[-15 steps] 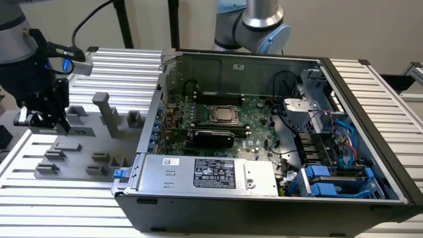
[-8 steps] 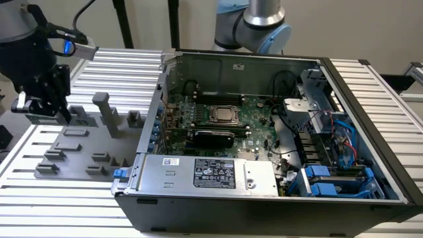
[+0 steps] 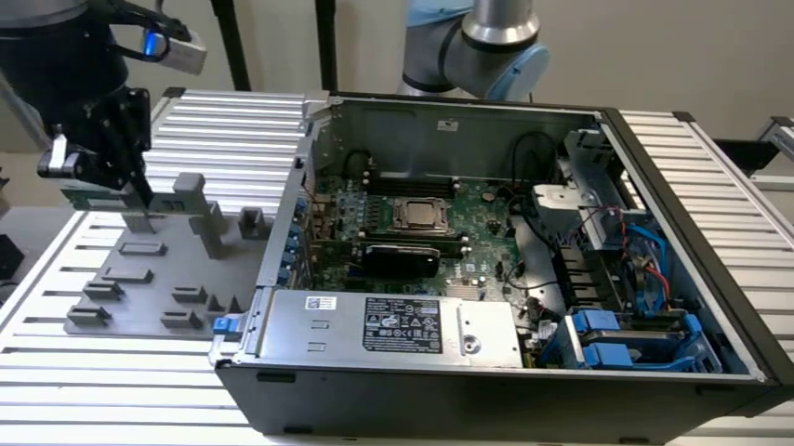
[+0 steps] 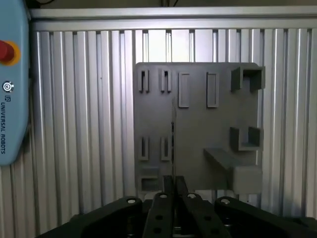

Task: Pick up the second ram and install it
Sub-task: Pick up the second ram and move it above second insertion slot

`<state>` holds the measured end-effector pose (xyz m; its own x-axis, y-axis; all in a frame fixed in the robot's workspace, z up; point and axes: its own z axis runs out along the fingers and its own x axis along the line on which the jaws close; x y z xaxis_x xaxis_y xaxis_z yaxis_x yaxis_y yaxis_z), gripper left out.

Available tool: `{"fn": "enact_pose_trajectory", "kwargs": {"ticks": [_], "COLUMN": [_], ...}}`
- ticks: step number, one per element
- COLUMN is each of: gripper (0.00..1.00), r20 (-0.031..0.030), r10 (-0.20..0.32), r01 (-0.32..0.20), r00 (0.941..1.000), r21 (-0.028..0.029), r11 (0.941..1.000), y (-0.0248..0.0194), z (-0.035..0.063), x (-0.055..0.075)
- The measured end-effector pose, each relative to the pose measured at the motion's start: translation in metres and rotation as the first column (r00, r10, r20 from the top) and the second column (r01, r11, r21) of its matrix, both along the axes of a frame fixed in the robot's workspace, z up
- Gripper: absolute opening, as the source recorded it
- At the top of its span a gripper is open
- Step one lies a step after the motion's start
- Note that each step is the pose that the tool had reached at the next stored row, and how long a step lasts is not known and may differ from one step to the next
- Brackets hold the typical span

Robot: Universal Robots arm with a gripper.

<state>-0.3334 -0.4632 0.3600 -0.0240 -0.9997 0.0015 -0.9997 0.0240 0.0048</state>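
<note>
Pick-up looks done, install not yet begun; the gripper (image 3: 137,203) points straight down over the grey tray (image 3: 162,269) at the exterior view's left, fingers clenched on the memory stick (image 4: 173,134), seen edge-on; seating it, I judge, calls for lining its edge with the black slots (image 3: 403,177) inside the computer case (image 3: 694,232), well apart.

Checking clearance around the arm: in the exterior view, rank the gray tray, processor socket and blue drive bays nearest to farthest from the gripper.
1. Gray tray, just below the gripper, at the exterior view's left.
2. Processor socket, near the view's middle.
3. Blue drive bays, low at the exterior view's right.
</note>
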Motion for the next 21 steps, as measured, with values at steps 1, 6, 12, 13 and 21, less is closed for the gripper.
{"fn": "enact_pose_trajectory", "kwargs": {"ticks": [1,6,12,13,21], "gripper": [0.00,0.00,0.00,0.00,0.00], "r20": [-0.0003,-0.0026,-0.0083,-0.0092,-0.0119], "r10": [0.000,0.000,0.001,0.001,0.001], "r01": [0.000,0.000,-0.001,-0.001,-0.001], "r00": [1.0000,1.0000,1.0000,1.0000,0.9999], "r21": [0.0006,0.0030,0.0034,0.0035,0.0041], "r11": [1.0000,1.0000,1.0000,1.0000,1.0000], "y": [0.0000,0.0000,0.0000,0.0000,0.0001], "z": [0.0045,0.0272,0.0512,0.0538,0.0616], "x": [0.004,0.027,0.055,0.059,0.096]}}
